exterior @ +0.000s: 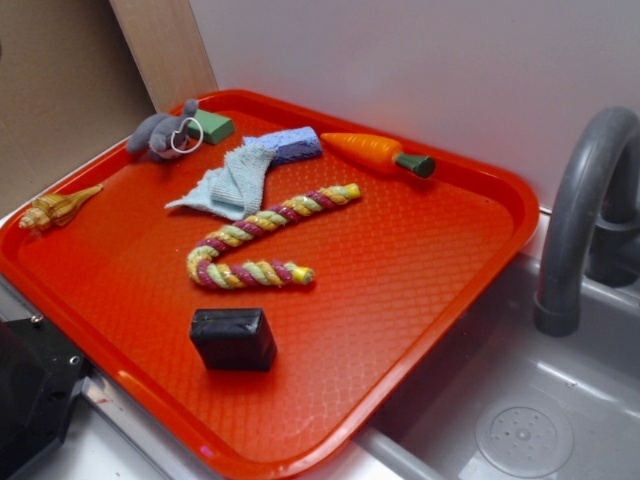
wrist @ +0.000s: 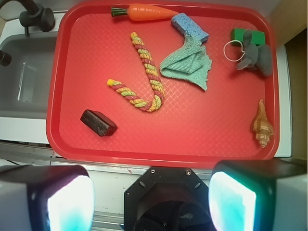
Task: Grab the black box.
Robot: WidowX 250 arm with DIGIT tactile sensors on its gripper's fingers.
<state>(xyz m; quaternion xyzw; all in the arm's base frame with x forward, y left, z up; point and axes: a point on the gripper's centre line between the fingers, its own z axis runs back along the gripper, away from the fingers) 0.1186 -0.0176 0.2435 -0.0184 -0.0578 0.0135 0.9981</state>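
The black box (exterior: 233, 338) lies on the red tray (exterior: 400, 280) near its front edge, a small shiny block with wrinkled skin. In the wrist view the black box (wrist: 98, 122) sits at the tray's (wrist: 207, 130) lower left, tilted. My gripper (wrist: 151, 197) hangs high above and outside the tray's near rim, open, with its two pale pads (wrist: 70, 202) far apart and nothing between them. It is well away from the box. The exterior view does not show the gripper's fingers.
On the tray lie a striped rope toy (wrist: 144, 77), a toy carrot (wrist: 149, 11), a blue sponge block (wrist: 189, 26), a teal cloth (wrist: 187, 65), a green block (wrist: 250, 35), a grey plush mouse (wrist: 255, 54) and a shell (wrist: 262, 127). A sink (exterior: 520, 400) with a grey faucet (exterior: 580, 210) adjoins the tray.
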